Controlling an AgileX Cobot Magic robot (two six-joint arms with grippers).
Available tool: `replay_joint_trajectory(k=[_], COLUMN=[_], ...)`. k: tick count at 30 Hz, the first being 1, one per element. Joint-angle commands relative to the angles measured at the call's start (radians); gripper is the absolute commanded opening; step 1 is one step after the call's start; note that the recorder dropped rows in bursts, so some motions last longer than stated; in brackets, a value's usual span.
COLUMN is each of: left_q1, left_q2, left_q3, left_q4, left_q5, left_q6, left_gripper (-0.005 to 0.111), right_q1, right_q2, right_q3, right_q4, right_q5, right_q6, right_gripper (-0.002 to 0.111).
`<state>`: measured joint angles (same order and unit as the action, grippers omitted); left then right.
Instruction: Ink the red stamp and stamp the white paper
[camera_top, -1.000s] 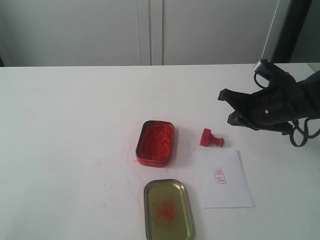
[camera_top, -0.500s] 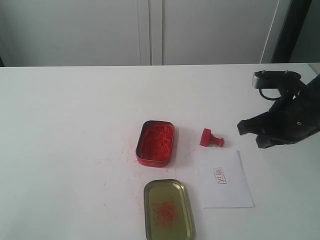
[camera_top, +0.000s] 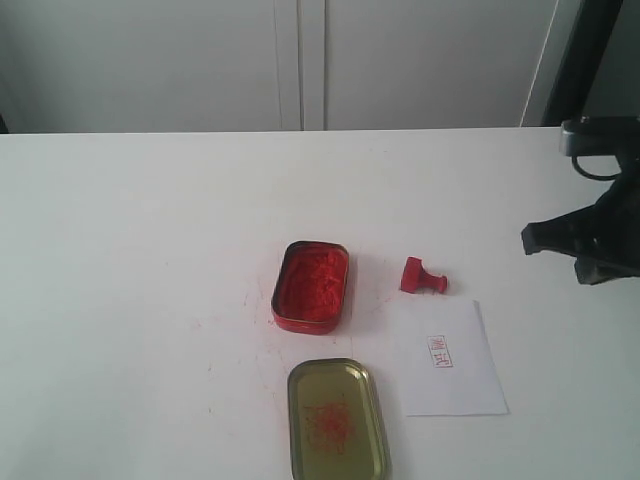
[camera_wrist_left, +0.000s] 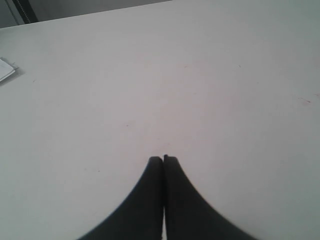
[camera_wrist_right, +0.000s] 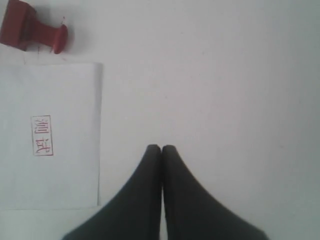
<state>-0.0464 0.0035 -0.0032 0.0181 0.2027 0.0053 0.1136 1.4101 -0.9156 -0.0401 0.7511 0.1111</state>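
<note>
The red stamp (camera_top: 422, 277), 11 o'clock from the paper (camera_top: 455, 385), looks light, stiff; grasp its handle; the right gripper (camera_wrist_right: 161, 148) is clenched, empty.

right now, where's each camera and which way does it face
Exterior: off the arms, looking down across the table at ink tin, lid, red stamp and white paper; right gripper at the right edge.
Left wrist: on the left arm, facing down at table past the shut left gripper.
Right wrist: on the right arm, facing down past its shut jaws.
Shared: exterior and right wrist both show stamp and paper.
</note>
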Motion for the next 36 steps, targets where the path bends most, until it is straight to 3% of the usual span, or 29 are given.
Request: replay_joint_trajectory(k=[1,36], left_q1=[0.004,0.004], left_q2=[-0.003,-0.003], left_q3=[0.003,0.003], left_q4=[-0.001,-0.001], left_q5=[0.0,0.0], left_q6=[0.003,0.003], left_gripper=[0.0,0.0], right_q1=[-0.004,-0.004], right_q2=[-0.097,-1.174], right_q3=[0.047,0.329], right_q4=[0.01,-0.005], right_q5=[-0.018,-0.028], right_q6=[0.023,-0.041], right_gripper=[0.0,0.0])
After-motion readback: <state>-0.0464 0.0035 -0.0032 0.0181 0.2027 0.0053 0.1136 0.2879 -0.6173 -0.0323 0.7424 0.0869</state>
